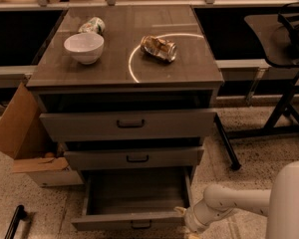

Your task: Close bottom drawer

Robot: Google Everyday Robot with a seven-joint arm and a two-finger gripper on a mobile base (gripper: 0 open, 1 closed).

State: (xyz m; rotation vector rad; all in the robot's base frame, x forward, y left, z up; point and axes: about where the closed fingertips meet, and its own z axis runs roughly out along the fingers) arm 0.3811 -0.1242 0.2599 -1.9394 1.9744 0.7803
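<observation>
Grey cabinet with three drawers, and all of them are pulled out to some degree. The bottom drawer point(109, 222) sticks out the furthest, so you can look straight down into its plain grey box. Its low front sits right at the lower edge of the view, with the small dark handle point(140, 225) just peeking in. The middle drawer point(164, 158) is out only a little. The top drawer point(89, 126), the tall-fronted one, is out a bit too, with a dark gap above it.

The white arm point(239, 199) comes in from the lower right, low over the speckled floor point(249, 148). The pincer point(185, 218) is down at the right front corner of the bottom drawer, right up against it or nearly so. The pincer is open.

On the table point(189, 68), i.e. the cabinet's top:
- a white bowl point(83, 47) near the left side
- a can or cup point(92, 25) on its side, just behind the bowl
- a crushed can point(159, 48) nearer the middle, sitting on a bright ring of light point(131, 66)

A cardboard box point(17, 128) leans open on the cabinet's left. A black desk point(274, 39) stands off to the right.
</observation>
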